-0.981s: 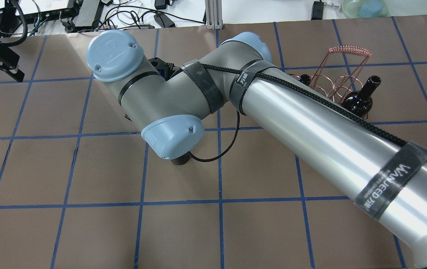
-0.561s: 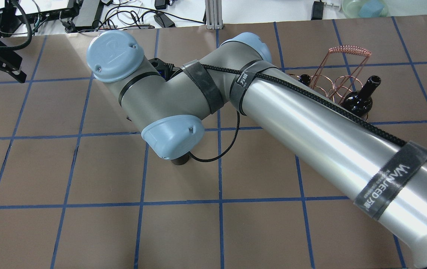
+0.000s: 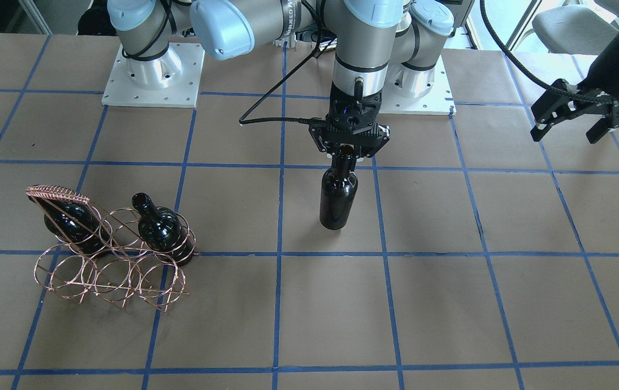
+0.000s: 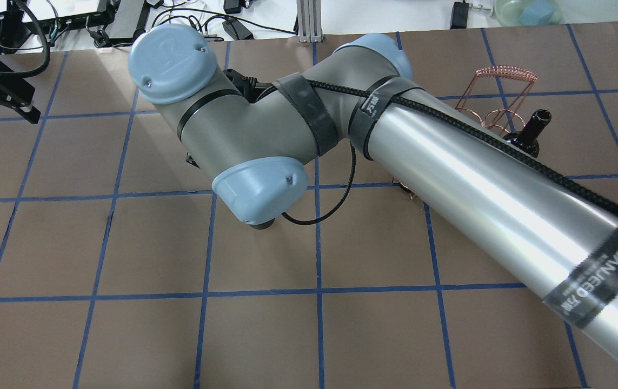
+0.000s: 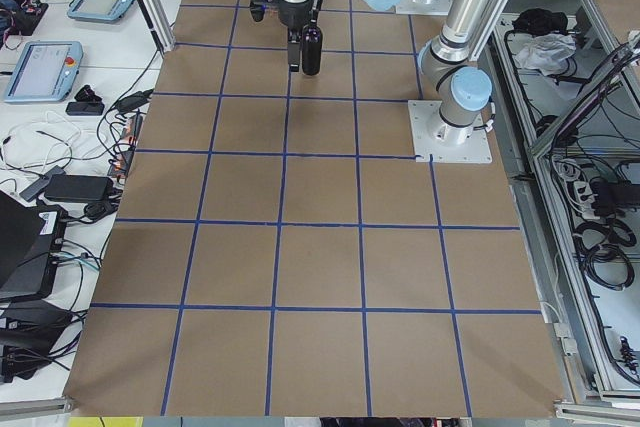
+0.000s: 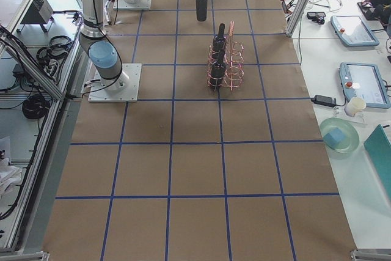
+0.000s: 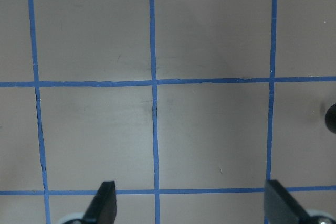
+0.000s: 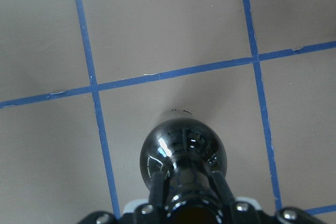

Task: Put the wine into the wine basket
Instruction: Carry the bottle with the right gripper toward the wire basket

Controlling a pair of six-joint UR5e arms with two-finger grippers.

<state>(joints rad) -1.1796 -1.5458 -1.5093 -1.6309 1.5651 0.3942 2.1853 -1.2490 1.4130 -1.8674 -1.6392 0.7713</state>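
Front-facing view, left to right. At 8 o'clock from centre: copper-pink thin-wire wine basket [image 3: 109, 273]. Two glossy black glass bottles [image 3: 160, 230] stand in its row nearer the robot. Centre: glossy black long-necked wine bottle [image 3: 338, 197], upright, neck clamped in right gripper [image 3: 348, 154], well apart from basket. At 2 o'clock: left gripper [image 3: 566, 131], fingers spread wide, above brown blue-gridded table [image 3: 450, 303].

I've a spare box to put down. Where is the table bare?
Bare: the table squares on the operators' side of the held wine, and below the open left claw. Crowded: around the wine basket, and at the right claw gripping the wine.
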